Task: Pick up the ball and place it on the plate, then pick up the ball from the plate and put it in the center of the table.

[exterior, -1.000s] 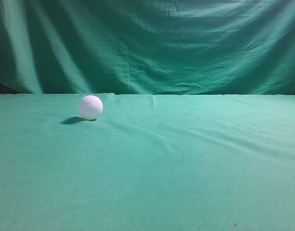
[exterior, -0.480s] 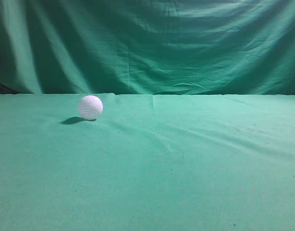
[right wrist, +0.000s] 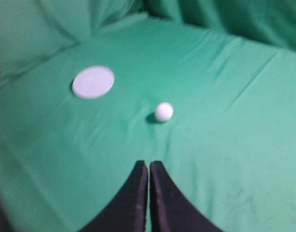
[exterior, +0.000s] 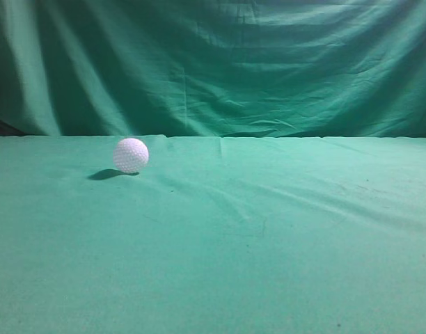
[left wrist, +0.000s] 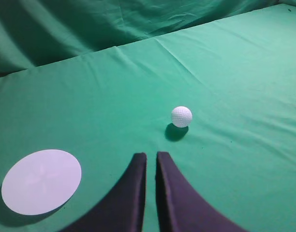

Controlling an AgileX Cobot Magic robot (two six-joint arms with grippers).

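Note:
The white dimpled ball [exterior: 131, 154] rests on the green table [exterior: 269, 243], left of middle in the exterior view. It also shows in the left wrist view [left wrist: 181, 116] and the right wrist view [right wrist: 164, 111]. A flat white plate [left wrist: 41, 181] lies on the cloth left of the left gripper, and shows in the right wrist view [right wrist: 93, 81] beyond the ball. My left gripper [left wrist: 151, 155] is shut and empty, short of the ball. My right gripper [right wrist: 149, 164] is shut and empty, also short of the ball. Neither gripper shows in the exterior view.
A draped green backdrop curtain [exterior: 213, 62] hangs behind the table. The cloth has shallow wrinkles [exterior: 303, 195] right of middle.

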